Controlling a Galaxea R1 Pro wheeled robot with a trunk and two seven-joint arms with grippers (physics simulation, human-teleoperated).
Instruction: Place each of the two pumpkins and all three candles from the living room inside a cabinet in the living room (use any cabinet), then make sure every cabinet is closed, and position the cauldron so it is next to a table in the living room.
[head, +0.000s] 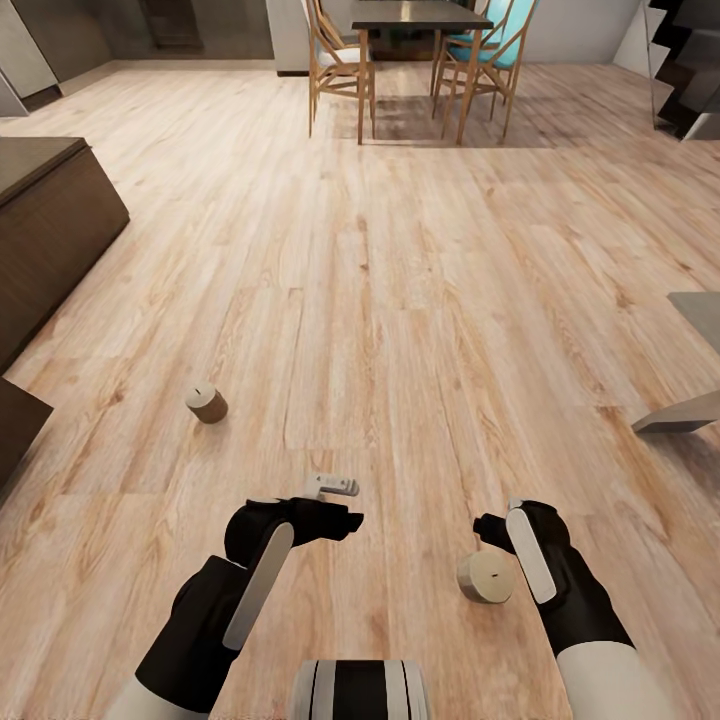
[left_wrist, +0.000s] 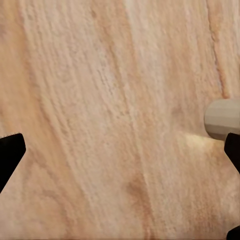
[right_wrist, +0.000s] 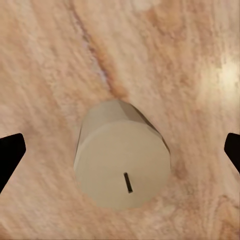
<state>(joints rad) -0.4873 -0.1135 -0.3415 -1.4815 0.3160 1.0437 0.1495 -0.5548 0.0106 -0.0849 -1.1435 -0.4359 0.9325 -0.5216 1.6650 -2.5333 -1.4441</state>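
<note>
Your right gripper (right_wrist: 120, 150) hung over the floor (head: 400, 300) with its jaws spread wide, and a candle (right_wrist: 122, 157) stood between them, touching neither finger; its pale top and small dark wick faced the wrist camera. From the head view that same candle (head: 486, 577) sat just beside the right gripper (head: 490, 530), a little nearer you than its fingertips. Your left gripper (head: 340, 520) was also held low over the bare boards, jaws spread, with nothing between them; in the left wrist view the dark fingertips (left_wrist: 10, 152) showed at the two edges of the frame, and a pale rounded object (left_wrist: 222, 117) lay just outside one of them, though you could not tell what it was from there. A small pale part (head: 333, 486) near the left fingertips belonged to the gripper itself. A second candle (head: 206, 403) stood upright well ahead of the left gripper and off to its outer side. The cabinet (head: 45, 230) stood further off on that same side, well apart from both grippers. A table (head: 420, 15) with chairs (head: 340, 60) stood far ahead.
</note>
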